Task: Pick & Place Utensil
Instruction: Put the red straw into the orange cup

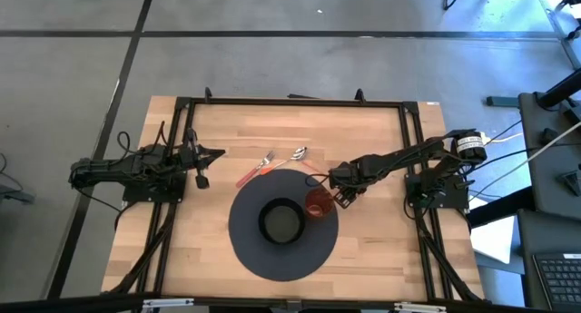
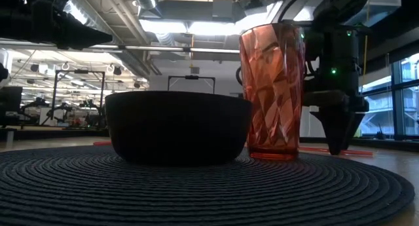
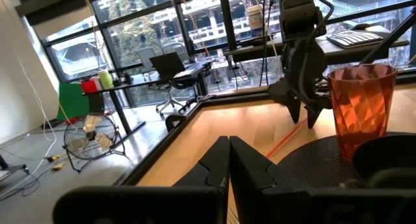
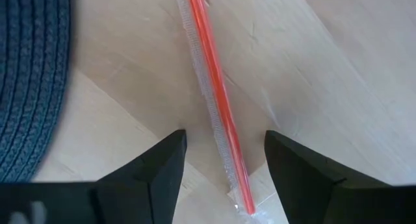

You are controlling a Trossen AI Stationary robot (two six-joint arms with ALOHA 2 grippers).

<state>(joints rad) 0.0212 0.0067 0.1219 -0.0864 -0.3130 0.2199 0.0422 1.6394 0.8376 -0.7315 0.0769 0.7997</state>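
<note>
We see the right gripper (image 4: pixel 224 162) lowered over the bench (image 1: pixel 381 141) just beside the round dark mat's (image 1: pixel 250 249) edge, its jaws spread wide and holding nothing. Between them lies a red straw (image 4: pixel 218 100) in a clear wrapper, flat on the wood and touched by neither finger. A red faceted cup (image 2: pixel 272 88) stands upright on the mat next to a dark bowl (image 2: pixel 177 124), with the right gripper close behind the cup. A fork (image 1: pixel 254 168) and a spoon (image 1: pixel 292 156) lie on the bench beyond the mat. The left gripper (image 1: pixel 218 153) waits at the bench's left side, jaws closed on nothing.
</note>
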